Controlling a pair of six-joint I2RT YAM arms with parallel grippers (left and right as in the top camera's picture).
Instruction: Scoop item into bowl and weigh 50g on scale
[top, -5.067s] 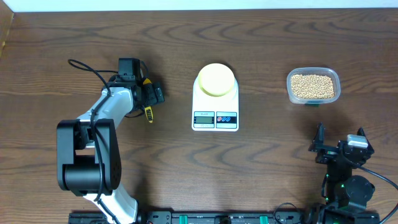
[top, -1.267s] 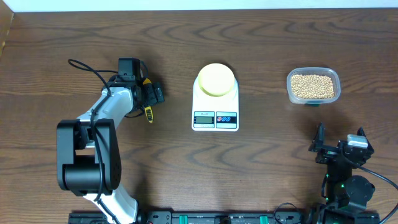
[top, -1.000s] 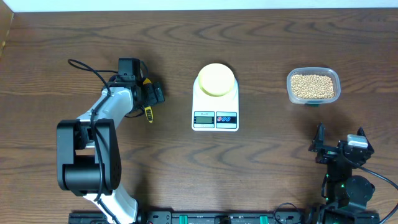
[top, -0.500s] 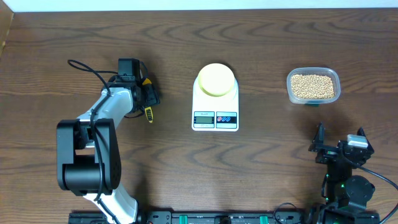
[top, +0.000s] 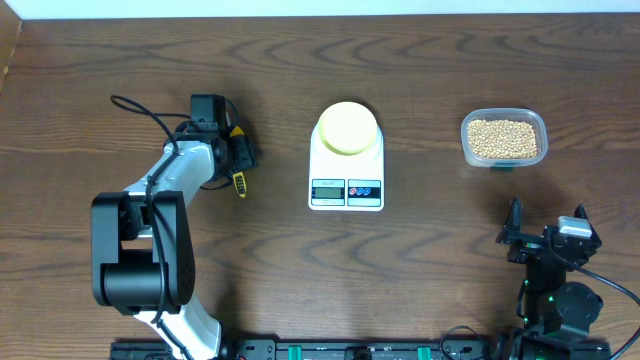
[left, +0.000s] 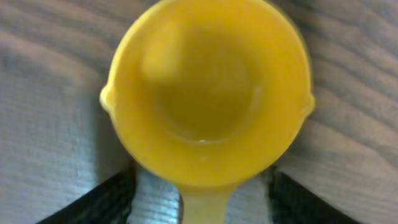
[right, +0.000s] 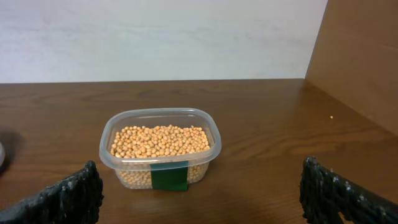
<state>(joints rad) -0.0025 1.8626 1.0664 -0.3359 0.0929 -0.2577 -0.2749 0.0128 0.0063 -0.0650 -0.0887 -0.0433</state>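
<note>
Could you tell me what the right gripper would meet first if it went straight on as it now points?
Probably the white back wall, passing above the clear tub of beans, ahead of the right gripper and slightly left of its midline; nothing shows in the way, though depth is uncertain.

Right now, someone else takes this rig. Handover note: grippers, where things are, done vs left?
Left gripper: open, fingers either side of the handle of the yellow plastic long-handled scoop, not clamped. The scoop lies on the brown wooden table, left of the scale.
Right gripper: open, empty, front right, facing the tub.
Small round tan beans: in the clear rectangular plastic tub, back right.
Small round pale-yellow bowl: on the white rectangular digital scale, centre; no beans visible in it.
Done: nothing scooped.
Left: grip scoop, move beans into bowl until 50 g.
</note>
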